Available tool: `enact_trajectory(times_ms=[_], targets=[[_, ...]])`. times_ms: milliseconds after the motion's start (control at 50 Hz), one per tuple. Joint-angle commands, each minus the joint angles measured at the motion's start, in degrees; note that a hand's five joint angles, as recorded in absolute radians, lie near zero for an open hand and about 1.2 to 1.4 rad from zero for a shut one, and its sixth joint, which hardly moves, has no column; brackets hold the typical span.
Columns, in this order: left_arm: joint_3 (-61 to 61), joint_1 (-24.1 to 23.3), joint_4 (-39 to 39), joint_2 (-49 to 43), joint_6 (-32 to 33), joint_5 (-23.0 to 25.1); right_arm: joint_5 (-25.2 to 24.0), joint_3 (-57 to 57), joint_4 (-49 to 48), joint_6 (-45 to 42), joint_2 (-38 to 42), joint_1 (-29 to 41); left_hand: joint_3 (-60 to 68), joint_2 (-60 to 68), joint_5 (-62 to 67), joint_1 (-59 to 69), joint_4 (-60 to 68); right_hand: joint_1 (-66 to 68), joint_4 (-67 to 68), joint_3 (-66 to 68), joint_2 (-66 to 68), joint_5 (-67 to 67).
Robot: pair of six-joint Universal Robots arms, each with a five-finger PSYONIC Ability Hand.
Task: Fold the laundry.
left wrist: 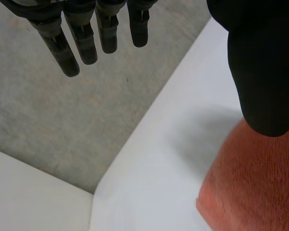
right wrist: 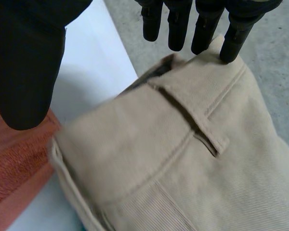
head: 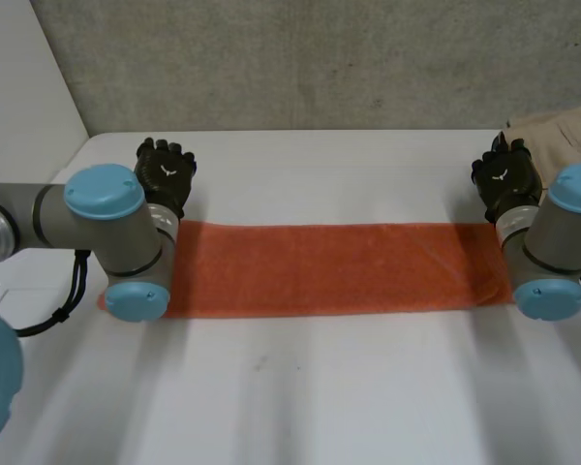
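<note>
An orange towel (head: 334, 268) lies flat on the white table (head: 300, 387) as a long folded strip running from one arm to the other. My left hand (head: 165, 172) hovers just beyond the strip's left end, fingers (left wrist: 86, 41) straight and apart from the thumb (left wrist: 262, 72), holding nothing. A corner of the towel (left wrist: 253, 187) lies under that thumb. My right hand (head: 504, 177) hovers beyond the right end, fingers (right wrist: 202, 24) straight, thumb (right wrist: 29, 62) wide, empty. The towel's end (right wrist: 14, 163) lies below its thumb.
A beige pair of trousers (head: 562, 131) lies at the table's far right corner, under my right hand's fingers (right wrist: 173, 144). A grey concrete wall (head: 320, 58) rises behind the table. The table's far left corner (left wrist: 94, 195) lies past my left hand.
</note>
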Motion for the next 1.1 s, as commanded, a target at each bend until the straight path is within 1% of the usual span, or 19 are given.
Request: enact_trajectory(times_ms=[20, 80, 100, 120, 180, 240, 300, 380, 480, 540, 620, 720, 780, 800, 820, 940, 1020, 1080, 1100], targets=[[-9.3, 0.0, -0.2, 9.1, -0.4, -0.2, -0.3, 9.4, 3.9, 5.7, -9.2, 0.0, -1.4, -1.1, -0.9, 0.0, -0.8, -0.1, 0.6, 0.9, 0.7, 1.8], [-15.2, 0.1, -0.2, 14.1, -0.9, 0.3, -2.0, 12.4, 7.3, 5.8, -11.4, -0.3, -1.7, -1.4, -1.3, -0.3, -1.1, 2.9, 3.6, 3.9, 3.7, 4.8], [-16.7, 0.1, -0.1, 15.4, -1.3, 0.4, -3.4, 14.1, 9.9, 5.8, -12.8, -1.3, -1.9, -1.6, -1.4, -0.5, -1.3, 8.6, 9.3, 9.6, 9.4, 10.5], [-19.8, 0.1, 0.3, 17.6, -2.2, 0.6, -4.2, 14.9, 11.1, 5.9, -13.4, -1.9, -1.9, -1.6, -1.4, -0.5, -1.3, 9.8, 10.5, 10.8, 10.6, 11.7], [-24.0, 0.0, 0.6, 20.9, -4.1, 0.7, -7.8, 18.3, 16.2, 6.4, -17.0, -4.3, -2.0, -1.8, -1.6, -0.7, -1.4, 11.8, 12.5, 12.8, 12.7, 13.7], [-28.4, 0.1, 0.9, 24.3, -7.0, 0.9, -10.2, 21.5, 19.7, 6.4, -20.8, -5.6, -2.2, -1.9, -1.8, -0.8, -1.6, 11.8, 12.5, 12.8, 12.7, 13.7], [-31.6, 0.1, 2.0, 26.2, -9.6, 2.0, -11.5, 24.5, 20.4, 6.4, -22.6, -6.2, -2.2, -1.9, -1.8, -0.8, -1.6, 11.8, 12.5, 12.8, 12.7, 13.7], [-34.5, 0.2, 3.8, 27.3, -11.3, 3.1, -12.8, 28.5, 19.5, 6.3, -23.5, -7.9, -1.5, -1.2, -1.1, -0.2, -0.9, 11.3, 12.0, 12.3, 12.2, 13.2], [-36.7, 0.2, 5.9, 27.3, -11.6, 3.2, -14.0, 31.9, 14.4, 6.3, -23.1, -9.5, -1.5, -1.2, -1.1, -0.2, -0.9, 11.5, 12.2, 12.5, 12.3, 13.4], [-37.3, 0.0, 7.1, 27.4, -11.6, 3.3, -14.2, 32.8, 10.9, 6.3, -22.4, -10.6, -1.5, -1.2, -1.1, -0.2, -0.9, 11.5, 12.2, 12.5, 12.3, 13.4], [-37.6, -0.1, 7.1, 27.4, -11.6, 3.5, -14.3, 32.4, 7.1, 6.3, -18.9, -10.8, -1.5, -1.2, -1.1, -0.2, -0.9, 12.0, 12.7, 13.0, 12.8, 13.9], [-37.8, -0.2, 7.2, 27.3, -11.6, 3.7, -14.3, 31.3, 5.2, 6.3, -16.6, -10.9, -1.7, -1.4, -1.3, -0.3, -1.1, 16.7, 17.4, 17.7, 17.5, 18.6], [-37.9, -0.2, 7.2, 27.4, -11.6, 3.7, -14.3, 30.5, 4.0, 6.2, -15.0, -10.9, -1.7, -1.4, -1.3, -0.3, -1.1, 32.5, 33.2, 33.4, 33.3, 34.3], [-38.0, -0.2, 7.2, 27.4, -11.6, 3.7, -14.3, 30.0, 3.5, 6.1, -14.4, -10.9, -1.5, -1.2, -1.1, -0.2, -0.9, 53.8, 54.5, 54.8, 54.7, 55.7], [-38.1, -0.2, 7.2, 27.4, -11.6, 3.7, -14.0, 29.9, 3.4, 5.8, -14.3, -10.9, -1.5, -1.2, -1.1, -0.2, -0.9, 64.8, 65.5, 65.8, 65.7, 66.7], [-38.7, -0.1, 7.8, 28.7, -11.7, 3.7, -11.0, 30.0, 3.9, 5.4, -15.1, -12.0, -1.7, -1.4, -1.3, -0.3, -1.1, 64.9, 65.6, 65.9, 65.8, 66.8], [-39.4, -0.1, 7.9, 30.0, -11.7, 3.7, -7.9, 31.0, 5.0, 4.8, -17.2, -15.6, -1.7, -1.4, -1.3, -0.3, -1.1, 64.9, 65.6, 65.9, 65.8, 66.8], [-39.6, -0.1, 8.3, 30.5, -11.7, 3.7, -7.5, 31.3, 6.1, 3.3, -19.7, -18.6, -1.7, -1.4, -1.3, -0.3, -1.1, 64.9, 65.6, 65.9, 65.8, 66.8], [-39.8, -0.1, 8.3, 30.6, -11.7, 3.7, -7.4, 31.3, 6.8, 1.5, -20.8, -21.0, -1.7, -1.4, -1.3, -0.3, -1.1, 64.9, 65.6, 65.9, 65.8, 66.8]])
